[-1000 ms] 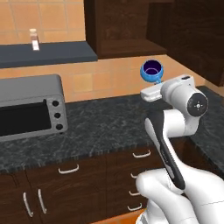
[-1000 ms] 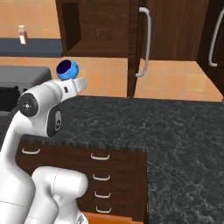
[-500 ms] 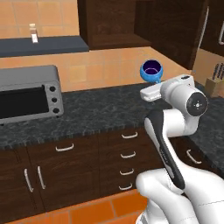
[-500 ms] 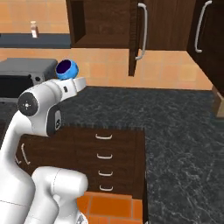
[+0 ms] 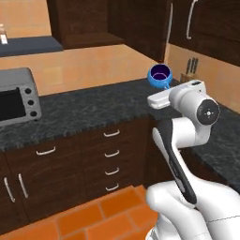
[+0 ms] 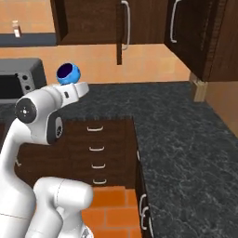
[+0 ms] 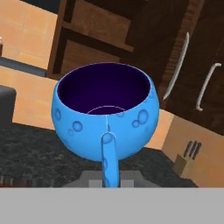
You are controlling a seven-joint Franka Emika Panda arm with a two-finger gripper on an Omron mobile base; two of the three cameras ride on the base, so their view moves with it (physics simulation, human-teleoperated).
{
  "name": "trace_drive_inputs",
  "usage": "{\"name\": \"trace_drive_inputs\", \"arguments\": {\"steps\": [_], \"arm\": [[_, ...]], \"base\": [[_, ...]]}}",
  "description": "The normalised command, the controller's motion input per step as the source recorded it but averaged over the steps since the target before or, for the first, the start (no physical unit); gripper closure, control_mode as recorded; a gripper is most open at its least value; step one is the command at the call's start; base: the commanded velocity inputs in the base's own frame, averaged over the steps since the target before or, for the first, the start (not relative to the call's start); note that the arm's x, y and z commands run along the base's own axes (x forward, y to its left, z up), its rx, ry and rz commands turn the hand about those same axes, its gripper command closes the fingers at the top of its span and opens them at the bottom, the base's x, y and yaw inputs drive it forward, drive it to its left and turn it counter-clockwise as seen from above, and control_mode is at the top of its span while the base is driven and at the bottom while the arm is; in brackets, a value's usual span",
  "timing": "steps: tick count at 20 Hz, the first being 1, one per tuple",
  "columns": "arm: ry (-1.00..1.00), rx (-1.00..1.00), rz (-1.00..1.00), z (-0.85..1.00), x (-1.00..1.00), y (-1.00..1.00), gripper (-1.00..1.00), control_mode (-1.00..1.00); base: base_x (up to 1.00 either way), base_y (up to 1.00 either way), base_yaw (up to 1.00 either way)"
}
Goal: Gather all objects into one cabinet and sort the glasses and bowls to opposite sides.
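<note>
So the base has swung round to the right since a second ago: the whole scene has slid left in both base views, and the toaster that sat on the left is now further off at the edge, while the arm's pose hasn't changed and it keeps the same load held up. In the left base view, the blue mug (image 5: 160, 75) rides high above the desk (image 5: 93, 110), right at the end of the arm, with the toaster (image 5: 16, 97) far left and a knife block (image 5: 189, 70) coming into sight by the back wall. In the right base view the mug sits above the forearm, and the cabinet (image 6: 88, 21) with its open door (image 6: 122, 28) and long silvery handle is up ahead, a bit right of the mug. Hand view: the mug is upright, navy inside, empty, and the gripper (image 7: 109, 177) is pinched nearly closed on the handle at its near rim. My read is it's mid-carry, with the placing not yet done.
</note>
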Motion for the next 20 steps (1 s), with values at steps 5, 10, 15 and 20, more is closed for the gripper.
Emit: {"name": "trace_drive_inputs", "arguments": {"steps": [5, 10, 15, 20], "arm": [[0.00, 0.00, 0.00, 0.00, 0.00, 0.00, 1.00, 1.00], [0.00, 0.00, 0.00, 0.00, 0.00, 0.00, 1.00, 1.00], [0.00, 0.00, 0.00, 0.00, 0.00, 0.00, 1.00, 1.00], [0.00, 0.00, 0.00, 0.00, 0.00, 0.00, 1.00, 1.00]], "base": [[-0.23, -0.08, -0.48], [-0.13, -0.28, -0.65], [-0.30, -0.32, -0.72], [-0.40, -0.40, -0.72]]}}
